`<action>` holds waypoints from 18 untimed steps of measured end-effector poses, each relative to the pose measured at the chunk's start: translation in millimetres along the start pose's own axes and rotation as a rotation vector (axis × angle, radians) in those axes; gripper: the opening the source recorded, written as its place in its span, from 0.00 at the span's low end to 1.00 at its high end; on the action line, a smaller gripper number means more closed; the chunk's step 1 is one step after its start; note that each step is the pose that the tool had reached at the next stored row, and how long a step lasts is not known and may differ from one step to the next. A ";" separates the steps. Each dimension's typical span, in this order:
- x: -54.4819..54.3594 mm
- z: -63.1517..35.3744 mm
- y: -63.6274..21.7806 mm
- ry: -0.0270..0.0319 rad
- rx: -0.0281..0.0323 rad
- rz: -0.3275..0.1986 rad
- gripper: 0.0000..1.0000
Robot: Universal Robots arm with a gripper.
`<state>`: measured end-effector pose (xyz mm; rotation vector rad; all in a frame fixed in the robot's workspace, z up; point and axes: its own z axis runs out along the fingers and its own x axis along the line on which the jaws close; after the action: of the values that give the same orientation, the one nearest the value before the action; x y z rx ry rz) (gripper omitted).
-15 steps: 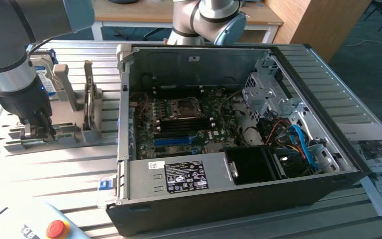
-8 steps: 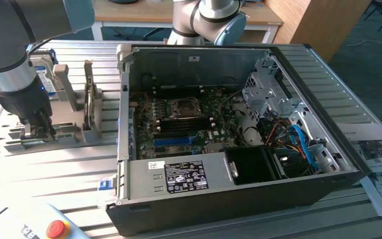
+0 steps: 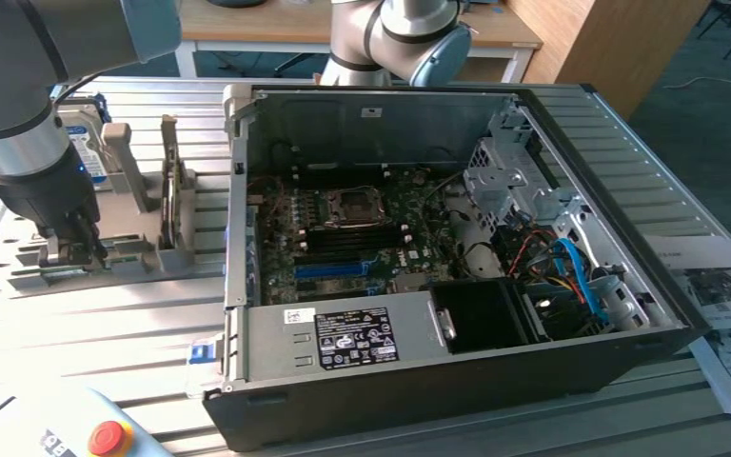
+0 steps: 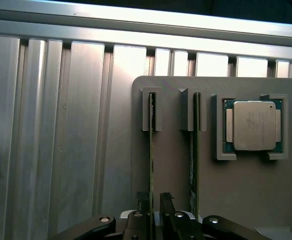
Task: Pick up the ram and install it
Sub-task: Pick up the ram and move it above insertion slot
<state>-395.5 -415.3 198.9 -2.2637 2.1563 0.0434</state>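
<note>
The ram (image 4: pixel 151 150) is a slim green stick standing on edge in a slot of the grey holder (image 4: pixel 173 170). A second stick (image 4: pixel 193 155) stands in the slot beside it. My gripper (image 4: pixel 154 214) is lowered over the near end of the first stick. One finger is on each side, and the jaws are closed on it. In the exterior view my gripper (image 3: pixel 76 249) reaches down into the holder (image 3: pixel 137 259) at the exterior view's left of the open computer case (image 3: pixel 467 367).
A square silver processor (image 4: pixel 254 125) sits in a pocket of the holder. A hard drive (image 3: pixel 83 143) stands behind the arm. The case's motherboard (image 3: pixel 353 238) lies exposed. A red stop button (image 3: pixel 109 438) and papers (image 3: pixel 721 305) lie on the slatted table.
</note>
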 end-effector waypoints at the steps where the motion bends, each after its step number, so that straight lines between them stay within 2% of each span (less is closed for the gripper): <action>1: 0.0 0.0 0.0 0.0000 0.0000 0.000 0.23; 3: 0.1 0.0 0.0 0.0004 0.0000 0.000 0.21; 5: 0.0 0.0 0.0 0.0002 0.0000 0.000 0.12; 18: 0.0 0.0 0.0 0.0001 0.0000 0.000 0.12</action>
<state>-395.5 -415.2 198.9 -2.2637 2.1564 0.0432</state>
